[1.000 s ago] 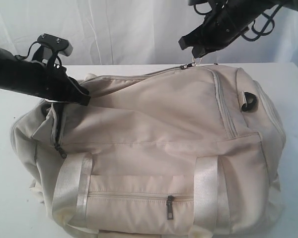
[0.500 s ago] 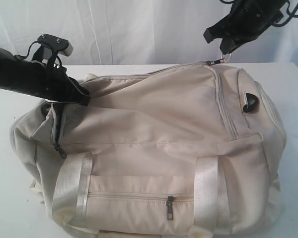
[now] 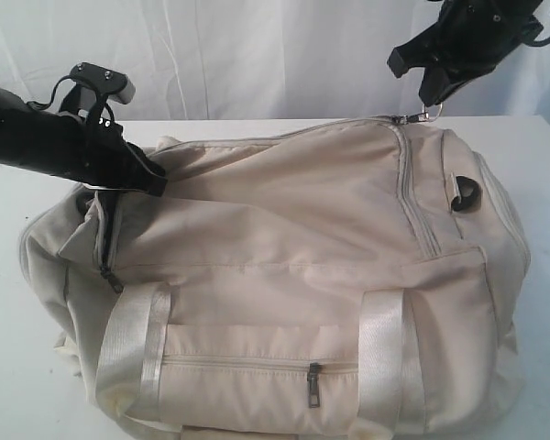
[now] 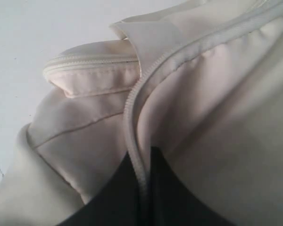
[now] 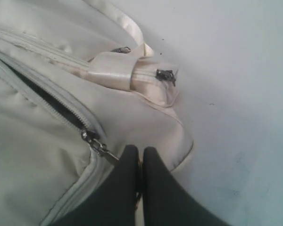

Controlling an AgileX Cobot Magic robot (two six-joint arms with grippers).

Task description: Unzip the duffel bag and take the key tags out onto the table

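On the white table (image 3: 9, 367) the cream duffel bag (image 3: 284, 275) lies and fills most of the exterior view. Its two shiny straps (image 3: 385, 357) and a closed front pocket zipper (image 3: 313, 378) are turned toward the camera. A black D-ring (image 3: 466, 192) sits on the bag's right end.

At the bag's left end, the left gripper (image 3: 151, 181) pushes into the fabric just above a short grey side zipper (image 3: 105, 247). In the left wrist view its two black fingers (image 4: 108, 197) stand almost together. A toothed zipper edge of the bag runs down between them, so they pinch this edge of the cloth.

At the far right corner of the bag's top, the right gripper (image 3: 431, 99) hangs just above the fabric. A small metal ring (image 3: 430, 114) shows directly under its tips. In the right wrist view its fingers (image 5: 125, 188) are pressed tight one against the other. The thin metal pull tab (image 5: 106, 151) of the main zipper goes from the slider (image 5: 90, 137) into the narrow line between them, so they grip the pull. On one side of the slider the zipper teeth are parted and a dark gap (image 5: 52, 101) shows. On the other side the zipper is closed. Near these fingers the bag's end pocket carries one more small dark zipper pull (image 5: 166, 76), and it hangs free.
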